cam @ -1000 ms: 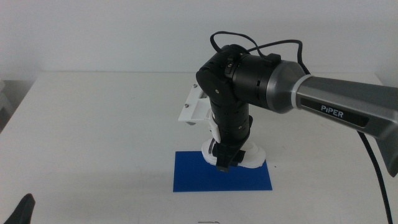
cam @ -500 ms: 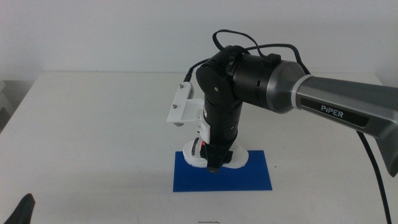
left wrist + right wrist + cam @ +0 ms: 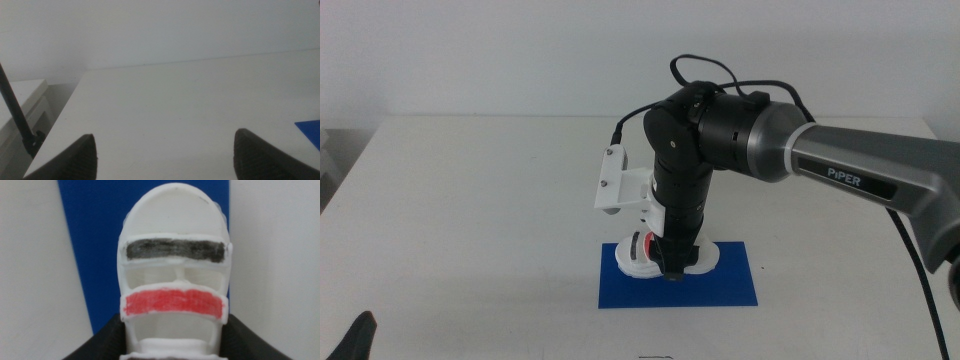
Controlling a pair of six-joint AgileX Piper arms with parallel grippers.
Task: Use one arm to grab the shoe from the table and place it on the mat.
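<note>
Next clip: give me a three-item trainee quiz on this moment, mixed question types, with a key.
1. True or false: the right gripper grips the shoe over the mat.
2. Multiple choice: where is the left gripper?
A. Closed on the shoe
B. Waiting open at the table's near left corner
C. Pressing on the mat
3. Fill in: in the right wrist view, the shoe's two straps are black and ____.

Key: 1 true; 2 B; 3 red.
</note>
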